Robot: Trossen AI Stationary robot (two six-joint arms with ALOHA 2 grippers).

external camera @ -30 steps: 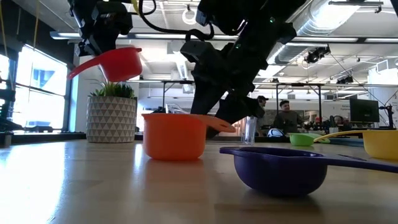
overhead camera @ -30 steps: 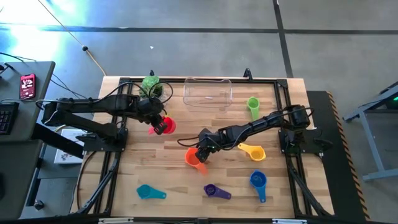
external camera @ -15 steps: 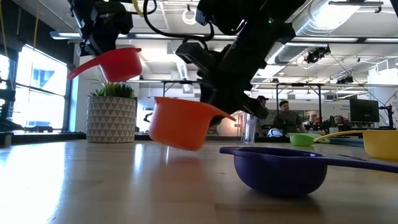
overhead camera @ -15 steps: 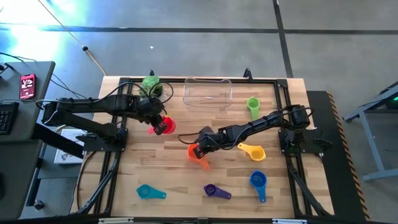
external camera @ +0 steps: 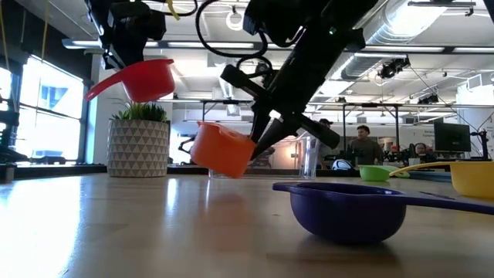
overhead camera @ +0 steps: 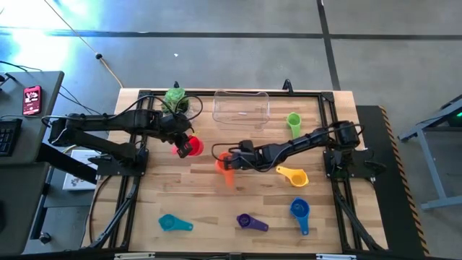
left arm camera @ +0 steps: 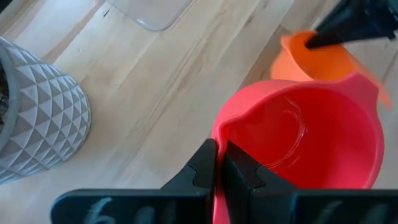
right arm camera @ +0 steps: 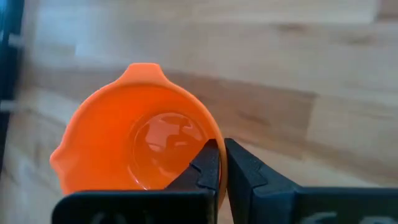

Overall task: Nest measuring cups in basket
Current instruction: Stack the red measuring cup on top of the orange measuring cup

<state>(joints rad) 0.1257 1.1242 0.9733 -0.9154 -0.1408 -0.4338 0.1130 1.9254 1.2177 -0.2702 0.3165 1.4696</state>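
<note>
My left gripper [overhead camera: 183, 144] is shut on the red measuring cup [overhead camera: 193, 146], held above the table's left middle. My right gripper [overhead camera: 232, 160] is shut on the orange cup [overhead camera: 224, 162], which hangs tilted above the table [external camera: 222, 148], just right of the red one. The clear basket [overhead camera: 241, 107] stands on its bottom at the far edge. The green [overhead camera: 293, 123], yellow [overhead camera: 292, 175], blue [overhead camera: 300, 210], purple [overhead camera: 249, 222] and teal [overhead camera: 173, 223] cups lie on the table. My left gripper pinches the red cup's handle where it joins the rim [left arm camera: 216, 186] between its two fingers, coming slanting down from the table's left. The cup is lifted clear, its mouth up, its bowl beyond the fingertips. My right gripper pinches the orange cup's handle at the rim [right arm camera: 219, 180] between its two fingers, reaching in from the table's right. The cup [external camera: 222, 148] is clear of the table and tipped, its bowl hanging beyond the fingertips.
A white patterned pot with a green plant [overhead camera: 175, 99] stands at the far left, beside the basket. The purple cup [external camera: 343, 208] lies close to the low camera. People sit in the room beyond the table. Bare wood lies between the two held cups and the basket.
My right gripper has taken hold of the orange cup, which stood on the table, and has lifted it clear and carried it toward the far edge. The cup has tipped from upright to tilted.
</note>
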